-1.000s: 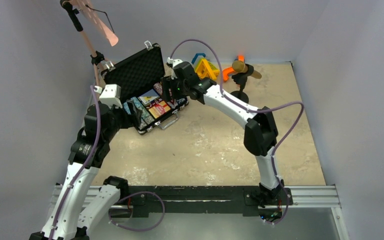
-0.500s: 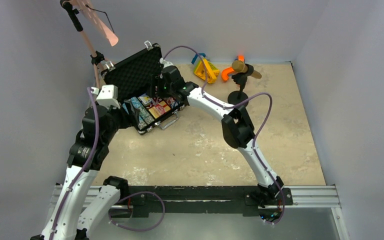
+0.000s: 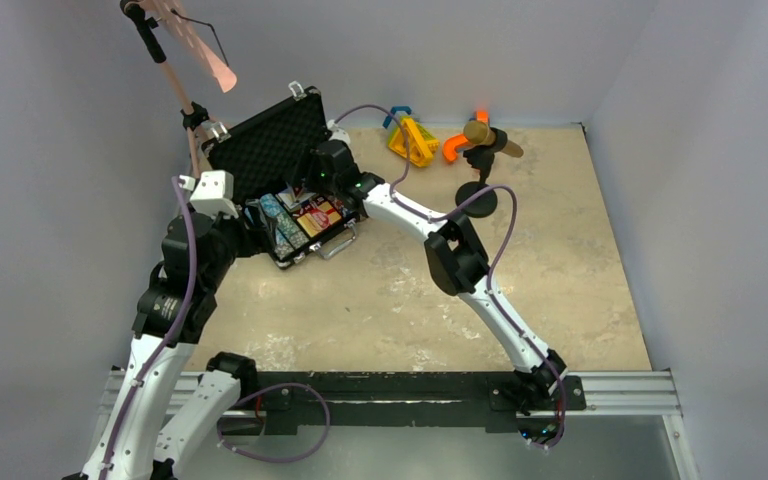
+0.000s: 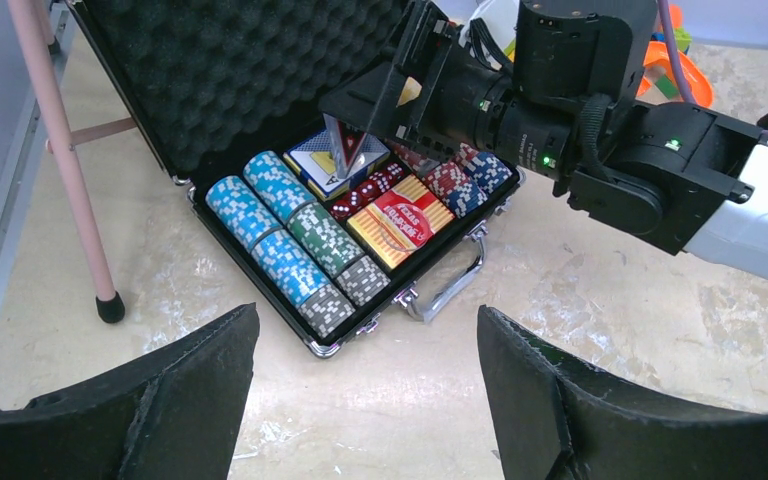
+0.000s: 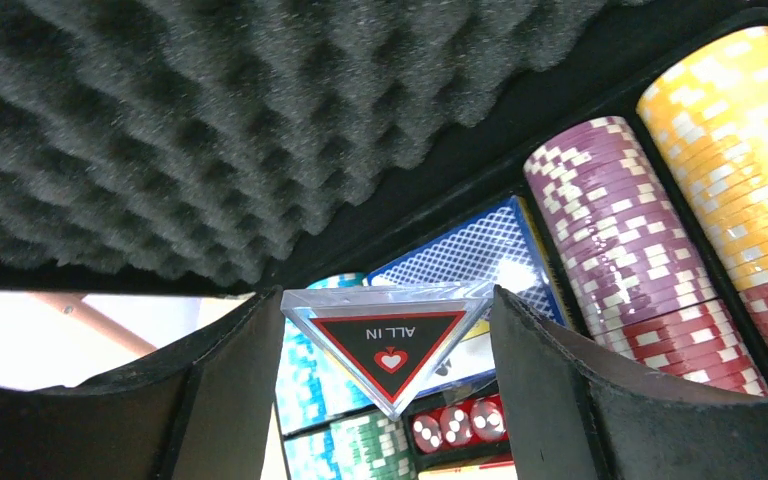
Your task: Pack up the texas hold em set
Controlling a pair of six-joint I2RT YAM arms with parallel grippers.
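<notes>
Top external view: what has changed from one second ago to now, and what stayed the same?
The right arm swung left, carrying the right hand further over the open briefcase. It now grips a clear triangular ALL IN marker; whether it held it earlier is not visible. The briefcase, left arm, toy shapes and microphone stayed put.

**Right arm swings in over the open case**

We see the white-and-black right arm (image 3: 405, 215) fold leftward, its elbow drawing closer to the black foam-lined briefcase (image 3: 270, 150). The right gripper (image 5: 385, 335), clamped on a clear triangular "ALL IN" marker (image 5: 390, 350), shifts from the case's right edge to above the blue card deck (image 4: 312, 160). The purple cable (image 3: 505, 215) loop tightens.
</notes>
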